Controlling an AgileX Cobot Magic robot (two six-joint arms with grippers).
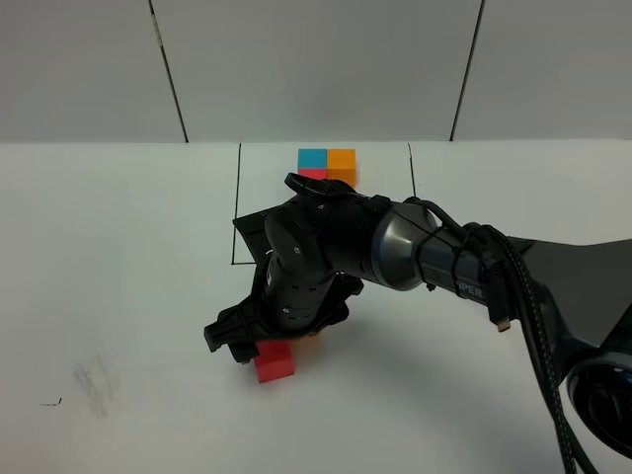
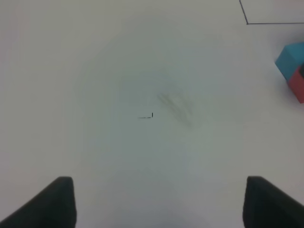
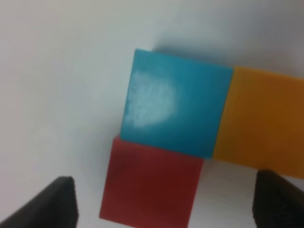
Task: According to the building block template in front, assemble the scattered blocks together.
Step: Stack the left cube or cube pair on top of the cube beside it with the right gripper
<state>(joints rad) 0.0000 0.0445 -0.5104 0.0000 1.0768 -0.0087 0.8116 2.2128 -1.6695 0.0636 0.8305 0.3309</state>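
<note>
The template (image 1: 327, 164) lies at the back inside a thin black-line rectangle: blue, orange and red cubes in a tight L. My right gripper (image 1: 237, 346) reaches across to the left front and hovers open over the scattered blocks. In the right wrist view the blue cube (image 3: 175, 107), orange cube (image 3: 261, 123) and red cube (image 3: 149, 187) touch in an L, with the open right gripper (image 3: 166, 202) above them and holding nothing. In the exterior view only the red cube (image 1: 275, 362) and an orange sliver (image 1: 314, 338) show. My left gripper (image 2: 156, 202) is open and empty over bare table.
The right arm (image 1: 425, 252) stretches across the middle of the white table (image 1: 118, 247). A grey smudge (image 1: 94, 380) marks the table at the front left and also shows in the left wrist view (image 2: 175, 104). Blue and red cubes (image 2: 293, 69) sit at that view's edge.
</note>
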